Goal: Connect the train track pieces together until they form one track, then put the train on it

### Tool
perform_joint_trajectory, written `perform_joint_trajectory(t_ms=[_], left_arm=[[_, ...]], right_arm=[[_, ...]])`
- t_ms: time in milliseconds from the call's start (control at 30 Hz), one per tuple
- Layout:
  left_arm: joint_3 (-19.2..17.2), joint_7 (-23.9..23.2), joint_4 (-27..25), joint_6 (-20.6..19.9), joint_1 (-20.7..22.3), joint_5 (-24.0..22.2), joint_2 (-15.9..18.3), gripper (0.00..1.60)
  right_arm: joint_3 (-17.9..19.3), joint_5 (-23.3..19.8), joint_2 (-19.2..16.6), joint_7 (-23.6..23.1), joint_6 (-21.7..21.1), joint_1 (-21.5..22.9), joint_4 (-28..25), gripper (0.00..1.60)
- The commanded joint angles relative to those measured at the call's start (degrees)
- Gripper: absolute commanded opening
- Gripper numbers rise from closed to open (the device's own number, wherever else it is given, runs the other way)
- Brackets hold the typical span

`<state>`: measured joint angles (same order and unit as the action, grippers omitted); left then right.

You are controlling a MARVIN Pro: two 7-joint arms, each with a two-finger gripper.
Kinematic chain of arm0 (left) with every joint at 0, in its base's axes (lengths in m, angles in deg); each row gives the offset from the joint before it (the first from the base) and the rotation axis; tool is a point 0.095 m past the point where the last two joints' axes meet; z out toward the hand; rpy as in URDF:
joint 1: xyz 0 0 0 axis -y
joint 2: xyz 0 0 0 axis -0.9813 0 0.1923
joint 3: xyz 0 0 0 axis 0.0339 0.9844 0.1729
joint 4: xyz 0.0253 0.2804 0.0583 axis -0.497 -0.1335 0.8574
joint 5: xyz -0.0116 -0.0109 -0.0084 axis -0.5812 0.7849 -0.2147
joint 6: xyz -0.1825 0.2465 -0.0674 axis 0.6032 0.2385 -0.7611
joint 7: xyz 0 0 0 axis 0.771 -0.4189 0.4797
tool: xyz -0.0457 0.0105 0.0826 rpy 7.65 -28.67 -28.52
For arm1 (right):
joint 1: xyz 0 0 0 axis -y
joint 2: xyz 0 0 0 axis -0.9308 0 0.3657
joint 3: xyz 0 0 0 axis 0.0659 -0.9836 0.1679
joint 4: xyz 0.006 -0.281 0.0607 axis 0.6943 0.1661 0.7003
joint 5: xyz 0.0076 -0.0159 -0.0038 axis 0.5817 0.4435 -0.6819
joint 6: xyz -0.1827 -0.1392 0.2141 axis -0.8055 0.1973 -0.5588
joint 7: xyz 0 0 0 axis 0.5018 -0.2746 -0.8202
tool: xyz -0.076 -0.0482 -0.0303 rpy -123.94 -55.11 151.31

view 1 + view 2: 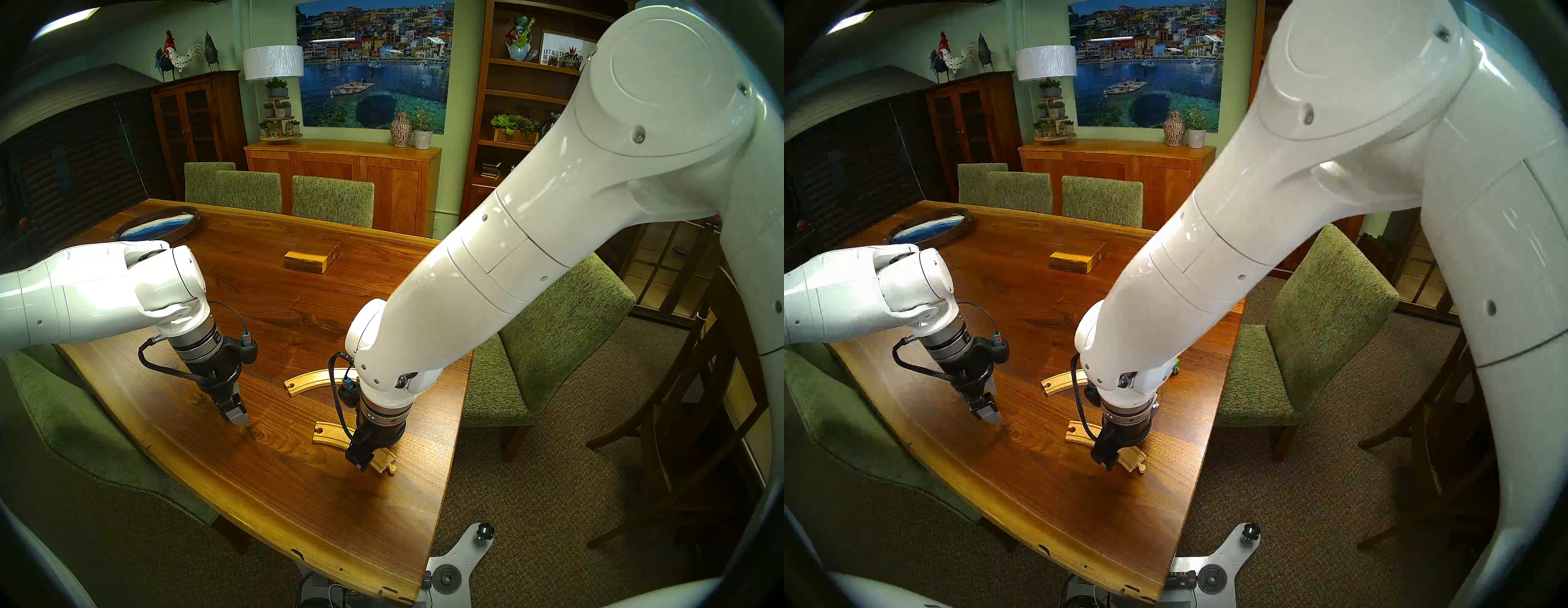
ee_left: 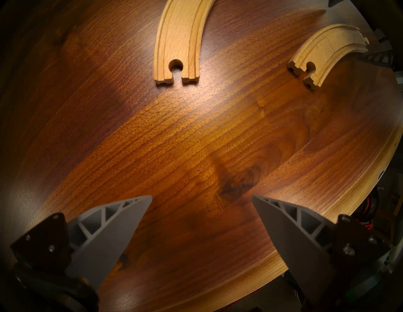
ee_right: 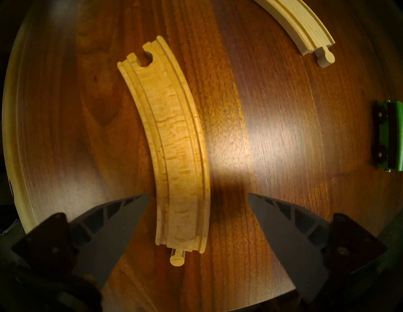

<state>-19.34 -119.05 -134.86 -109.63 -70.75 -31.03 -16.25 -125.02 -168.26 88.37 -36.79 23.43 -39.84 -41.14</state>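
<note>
We see two curved track pieces lying apart on the wooden table [image 1: 263, 263], not joined. In the head view, the near track piece [image 1: 329, 435] sits at about five o'clock from the far track piece [image 1: 312, 380], with bare table between them.

Our right gripper [image 3: 199, 203] points down over the near track piece [image 3: 174, 143], its jaws spread wide on either side of the strip's peg end and clasping nothing; in the right wrist view one finger [image 3: 122, 220] lies just beside the strip's edge, the other well clear of it. In that view the far track piece [image 3: 305, 28] lies toward one o'clock, peg end showing, and the green train [image 3: 390, 135] lies at three o'clock by the rim, its black wheels turned toward us.

Our left gripper [image 2: 201, 199] hangs over bare table, jaws wide apart and empty. From its wrist view both track pieces lie ahead, socket ends facing it: one at twelve o'clock [image 2: 178, 39], the other toward two o'clock [image 2: 327, 52].

A rectangular wooden box [image 1: 312, 257] rests farther up the table.
</note>
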Motion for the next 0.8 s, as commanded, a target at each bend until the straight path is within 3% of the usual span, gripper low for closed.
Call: perform_joint_trajectory(t_ms=[0, 67, 100, 200, 267, 300, 333, 500, 767], left_arm=[[-1.2, -0.1, -0.1, -0.1, 1.9, 0.1, 0.1, 1.60], [-1.2, -0.1, -0.1, -0.1, 1.9, 0.1, 0.1, 1.60], [-1.2, -0.1, -0.1, -0.1, 1.9, 0.1, 0.1, 1.60], [-1.2, -0.1, -0.1, -0.1, 1.9, 0.1, 0.1, 1.60], [-1.2, -0.1, -0.1, -0.1, 1.9, 0.1, 0.1, 1.60], [-1.2, -0.1, -0.1, -0.1, 1.9, 0.1, 0.1, 1.60], [-1.2, -0.1, -0.1, -0.1, 1.9, 0.1, 0.1, 1.60], [-1.2, -0.1, -0.1, -0.1, 1.9, 0.1, 0.1, 1.60], [-1.2, 0.0, 0.0, 0.0, 1.7, 0.0, 0.0, 1.60]], right_arm=[[-0.1, -1.1, 0.6, 0.2, -1.4, -0.3, 2.1, 1.29], [-0.2, -1.4, 0.9, 0.4, -1.8, -0.3, 2.3, 1.05], [-0.2, -1.5, 1.0, 0.4, -1.9, -0.3, 2.4, 0.78], [-0.2, -1.9, 1.4, 0.5, -2.2, -0.3, 2.7, 0.64], [-0.2, -2.2, 1.5, 0.6, -2.3, -0.3, 2.8, 0.35], [-0.2, -2.3, 1.5, 0.6, -2.3, -0.2, 2.7, 0.08], [-0.1, -2.5, 1.5, 0.8, -2.3, 0.2, 2.4, 0.00], [0.2, -3.2, 0.5, 1.7, -1.7, 3.2, 0.0, 0.00], [0.6, -3.3, -5.2, 3.6, -0.6, 8.7, -5.0, 0.00]])
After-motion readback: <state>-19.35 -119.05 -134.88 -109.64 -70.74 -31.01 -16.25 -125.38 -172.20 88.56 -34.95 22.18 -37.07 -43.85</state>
